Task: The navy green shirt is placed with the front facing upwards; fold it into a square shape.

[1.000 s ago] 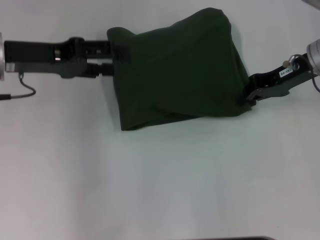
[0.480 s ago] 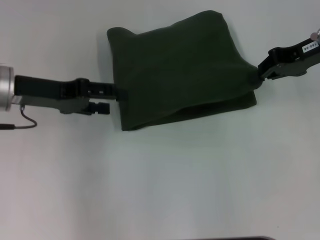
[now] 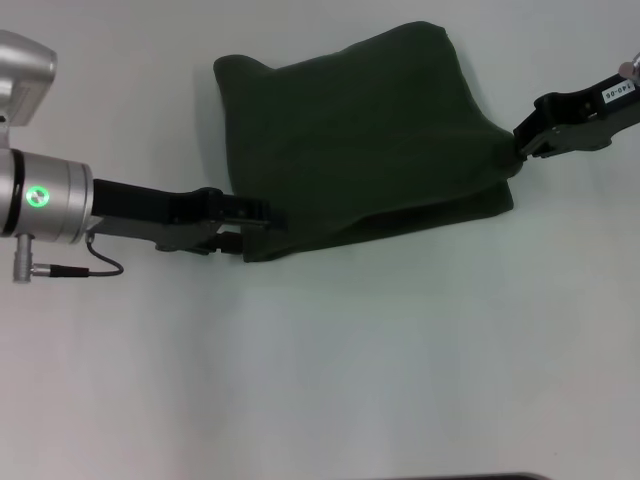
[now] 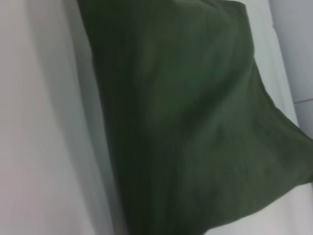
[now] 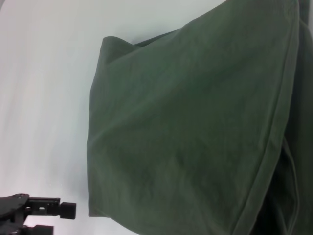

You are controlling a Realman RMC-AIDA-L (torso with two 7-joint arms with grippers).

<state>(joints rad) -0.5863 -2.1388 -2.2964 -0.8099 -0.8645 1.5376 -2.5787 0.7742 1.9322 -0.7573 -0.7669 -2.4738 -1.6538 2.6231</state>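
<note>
Surface: plain white desk [image 3: 330, 380], filling the head view.

Item 1: navy green shirt [image 3: 360, 140], dark olive, lying folded into a rough four-sided bundle on the far middle of the desk. Only plain dark fabric shows; no lettering or label is visible. The upper layer sits slightly askew over the lower one, whose edge shows as a strip along the near side and at the robot's right corner. Soft creases run across the top. The left wrist view shows the same cloth [image 4: 195, 122] close up, and the right wrist view shows the layered fold edge [image 5: 186, 127].

Item 2: left claw [image 3: 258, 212], black, reaching in low from the robot's left, its tip hovering above the near-left corner of the shirt. It is open, not clenched on the fabric. It also appears far off in the right wrist view [image 5: 63, 209], just beside that corner.

Item 3: right claw [image 3: 522, 140], black, at the shirt's right edge, tip against the cloth where the upper layer bunches. It is clenched on the fabric.
</note>
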